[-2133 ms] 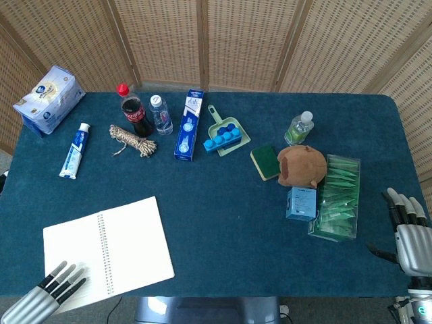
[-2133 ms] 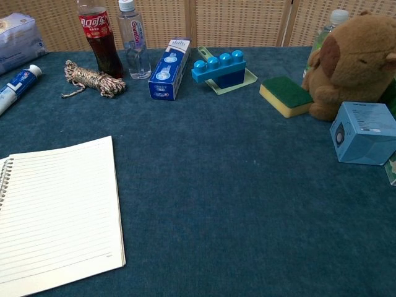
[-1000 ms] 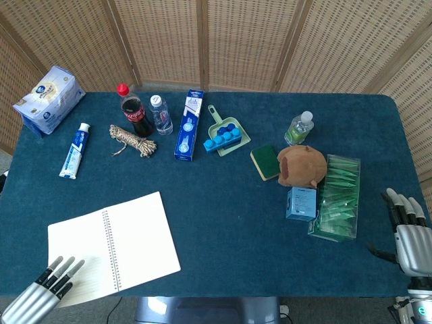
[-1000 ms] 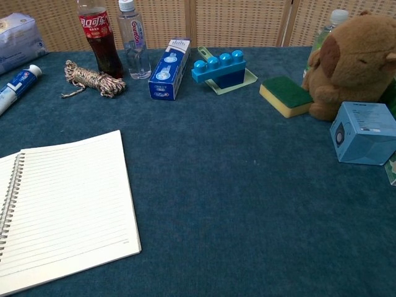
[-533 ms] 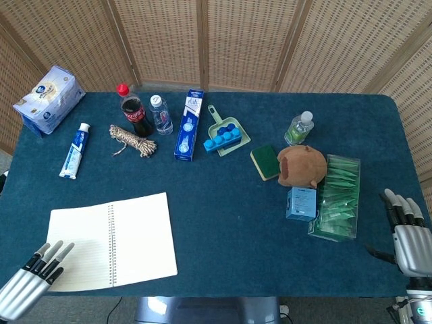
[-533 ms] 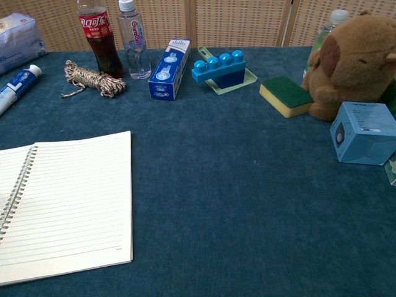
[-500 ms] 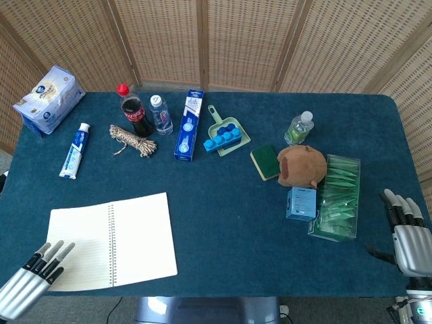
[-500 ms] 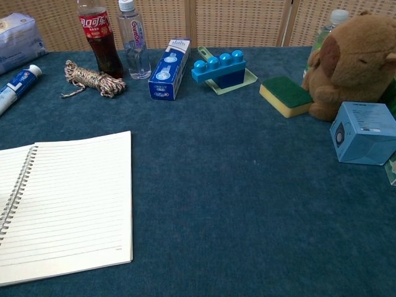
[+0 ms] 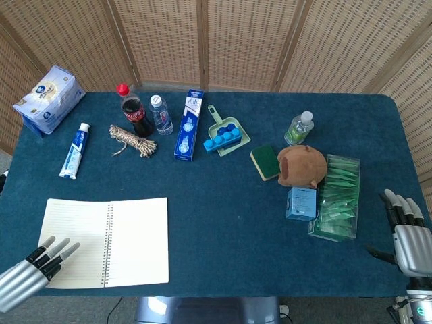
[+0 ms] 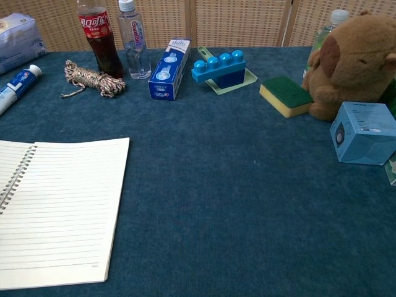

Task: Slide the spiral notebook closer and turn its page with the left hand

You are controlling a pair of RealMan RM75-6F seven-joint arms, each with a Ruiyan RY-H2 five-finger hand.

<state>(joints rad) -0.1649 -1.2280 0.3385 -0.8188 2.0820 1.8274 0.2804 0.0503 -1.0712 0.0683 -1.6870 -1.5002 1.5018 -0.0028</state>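
Observation:
The spiral notebook (image 9: 108, 241) lies open on the blue table at the front left, lined pages up, its wire spine (image 9: 107, 243) running front to back. In the chest view the notebook (image 10: 62, 210) fills the lower left corner. My left hand (image 9: 30, 273) sits at the notebook's front left corner with its fingers stretched flat and apart, the fingertips (image 9: 59, 250) hovering over the left page. My right hand (image 9: 407, 233) hovers past the table's front right corner, fingers spread, holding nothing. Neither hand shows in the chest view.
Along the back stand a tissue pack (image 9: 48, 98), toothpaste tube (image 9: 74, 150), rope bundle (image 9: 131, 140), cola bottle (image 9: 136, 111), water bottle (image 9: 160, 114), blue box (image 9: 188, 125) and dustpan with blue blocks (image 9: 225, 133). At right sit a sponge (image 9: 265, 162), plush toy (image 9: 302, 165), small blue box (image 9: 301, 203) and clear green case (image 9: 337, 196).
The notebook has turned clockwise under my left hand, so its edges now run square to the table front. My right hand has stayed put.

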